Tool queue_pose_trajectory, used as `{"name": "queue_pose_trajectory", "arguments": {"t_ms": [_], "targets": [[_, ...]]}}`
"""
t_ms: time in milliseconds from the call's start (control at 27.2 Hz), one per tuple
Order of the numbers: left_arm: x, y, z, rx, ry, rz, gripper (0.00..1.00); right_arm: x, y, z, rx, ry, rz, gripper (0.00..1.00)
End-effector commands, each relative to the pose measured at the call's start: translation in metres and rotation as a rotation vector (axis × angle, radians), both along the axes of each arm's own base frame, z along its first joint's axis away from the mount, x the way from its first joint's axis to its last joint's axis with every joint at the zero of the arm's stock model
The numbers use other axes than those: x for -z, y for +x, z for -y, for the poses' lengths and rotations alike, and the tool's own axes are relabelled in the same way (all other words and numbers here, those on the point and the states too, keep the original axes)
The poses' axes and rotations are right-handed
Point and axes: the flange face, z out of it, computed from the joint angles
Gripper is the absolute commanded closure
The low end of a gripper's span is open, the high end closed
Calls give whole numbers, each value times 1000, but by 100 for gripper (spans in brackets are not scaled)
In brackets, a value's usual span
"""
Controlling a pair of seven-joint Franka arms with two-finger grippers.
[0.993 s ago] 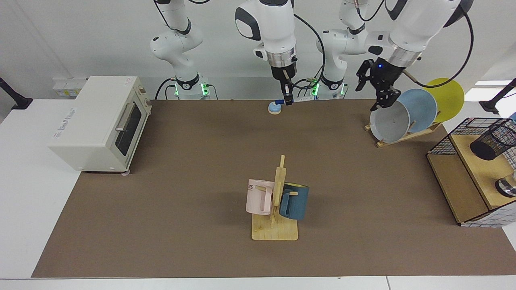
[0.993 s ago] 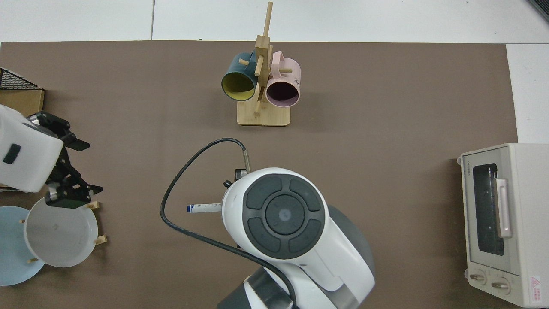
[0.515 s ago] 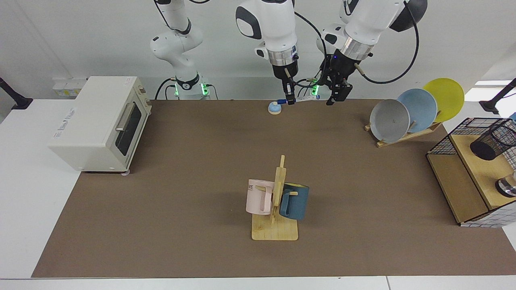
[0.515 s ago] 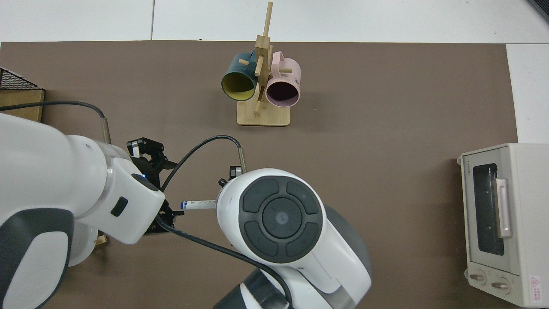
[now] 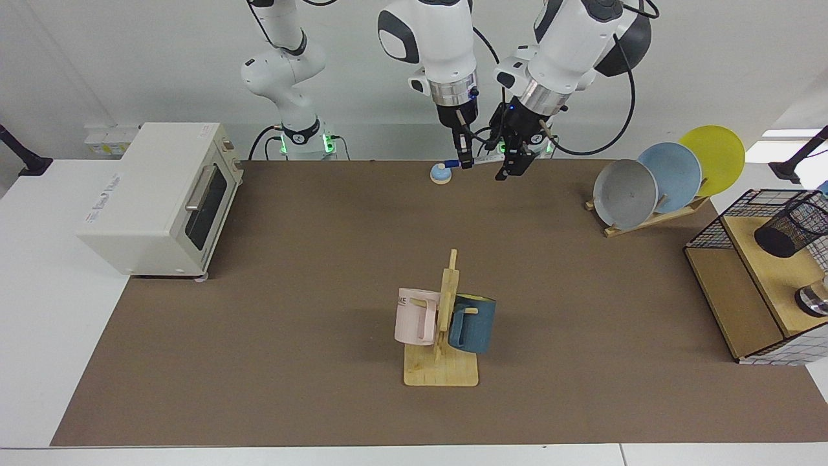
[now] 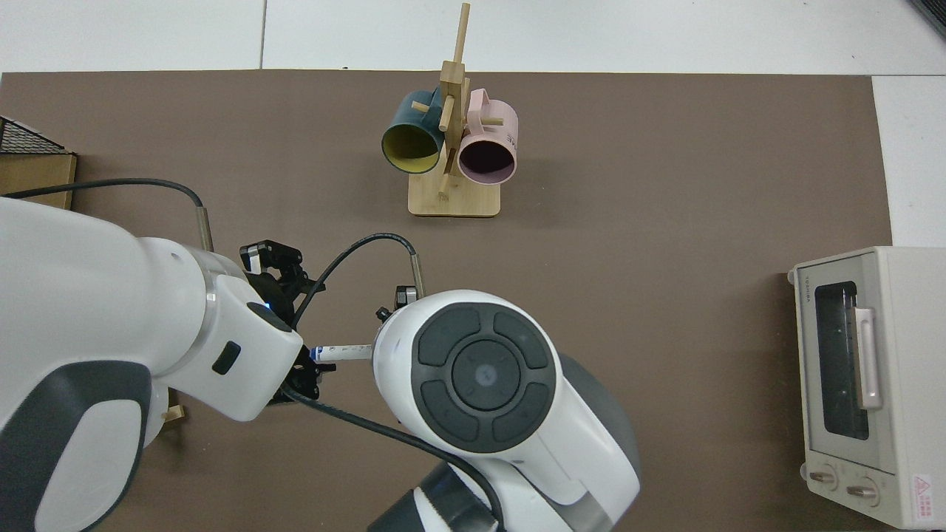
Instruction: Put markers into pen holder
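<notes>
Brown mat (image 5: 310, 272) spans the frame, white toaster oven (image 5: 158, 197) at left, mug rack (image 5: 443, 336) at centre. Upper centre, your right gripper (image 5: 463, 162) pinches the marker (image 5: 480, 159) level at its capped end; the left gripper (image 5: 511, 165), fingers spread and empty, stands at the free end. Judge the marker light, stiff and slick, so take mid-barrel; pen holder (image 5: 788, 228) waits far right.
</notes>
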Motion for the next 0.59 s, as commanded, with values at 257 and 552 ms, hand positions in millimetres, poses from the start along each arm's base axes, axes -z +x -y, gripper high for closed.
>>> {"name": "queue_pose_trajectory", "arguments": {"t_ms": [257,552], "targets": [[5,-7,7,2,-24,12,38,0,5,-1,19,15,1,100],[4,-4,12,-9,-36,36,88,0,5,-5,21,35,16,100]]}}
